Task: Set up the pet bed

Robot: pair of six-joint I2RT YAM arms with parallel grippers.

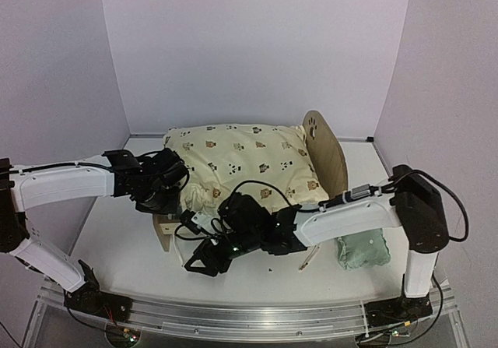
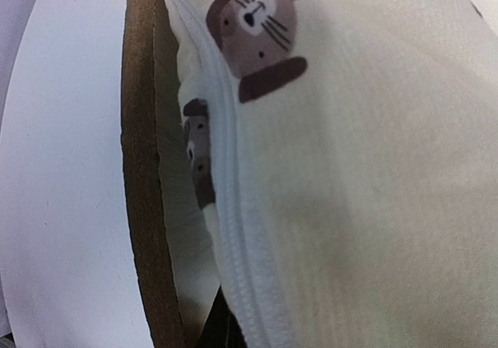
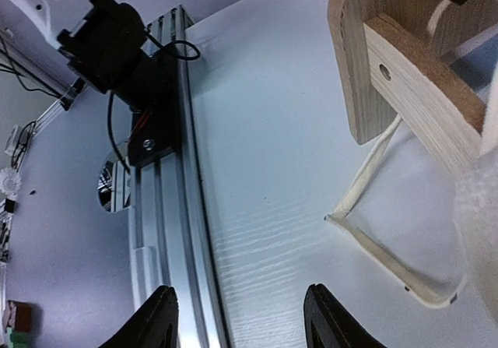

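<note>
Pet bed point(image 1: 327, 157) — light wood, arched headboard with paw cutout; bear-print cushion point(image 1: 241, 161) fills it. Left gripper point(image 1: 167, 188) closed; right gripper point(image 3: 239, 295) fingers apart, empty.

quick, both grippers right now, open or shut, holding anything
left gripper: shut, at the edge of the cushion; hold cannot be told
right gripper: open, empty

Pet bed point(image 1: 331, 161) is bare wood; cushion point(image 1: 241, 161) seemingly ribbed cloth.
</note>
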